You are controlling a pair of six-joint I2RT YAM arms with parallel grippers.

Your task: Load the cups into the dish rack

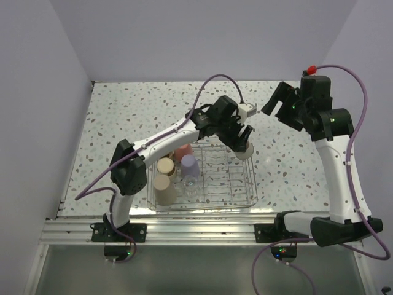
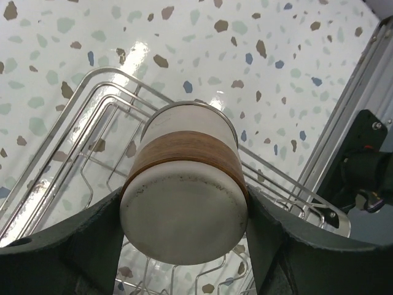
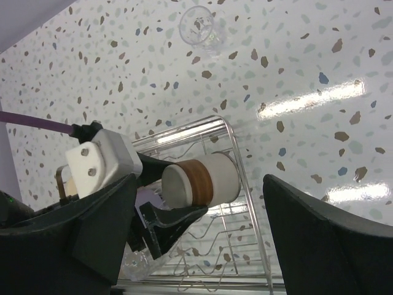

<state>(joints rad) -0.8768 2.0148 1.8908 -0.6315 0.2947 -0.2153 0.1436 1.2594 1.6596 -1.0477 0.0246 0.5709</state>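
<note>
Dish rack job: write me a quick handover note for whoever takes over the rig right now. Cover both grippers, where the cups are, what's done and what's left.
Left gripper: shut on a brown-banded cup, held on its side over the far right corner of the dish rack.
Right gripper: open and empty, raised to the right of the rack.
Done: the red-pink cup, lavender cup and tall tan cup stand along the rack's left side, with a couple more beside them.
Left: set the held cup in the rack. A clear cup sits on the table outside the rack.
</note>
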